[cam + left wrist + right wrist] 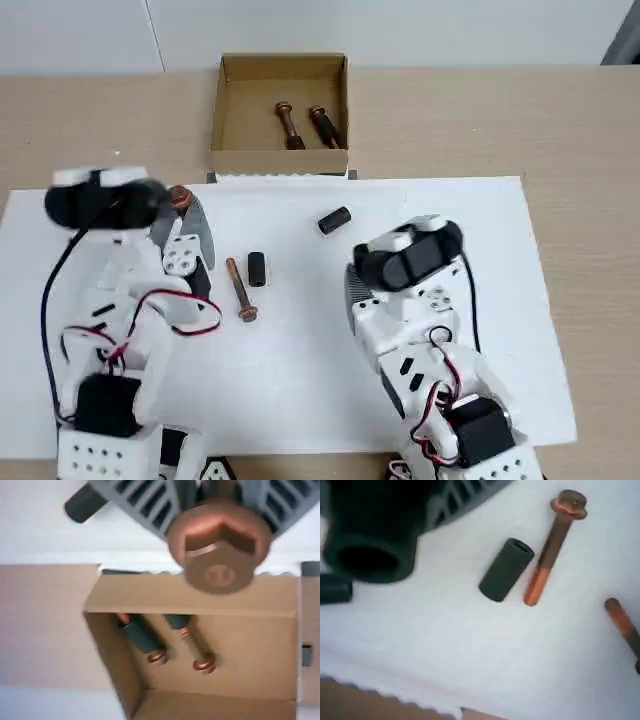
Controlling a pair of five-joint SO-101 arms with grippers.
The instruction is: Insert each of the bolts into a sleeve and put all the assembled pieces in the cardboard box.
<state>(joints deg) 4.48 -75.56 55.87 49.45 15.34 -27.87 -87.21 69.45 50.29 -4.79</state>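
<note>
My left gripper (183, 215) is shut on a copper bolt (180, 197), whose hex head (220, 545) sits between the grey fingers (135, 500), short of the cardboard box (190, 600). The box (228, 110) holds two assembled pieces (290, 126) (323, 126), which also lie on its floor (142, 637) (192, 647). My right gripper (370, 530) is shut on a black sleeve (367, 555); its arm (410, 250) stands right of centre. A loose bolt (240, 290) (552, 550) lies beside a loose sleeve (257, 268) (507, 570). Another sleeve (335, 220) (85, 502) lies nearer the box.
A white sheet (300, 380) covers the wooden table (560, 120); the box stands just beyond its far edge. A copper shank (622, 625) shows at the side of the right wrist view. Both arm bases stand at the near edge.
</note>
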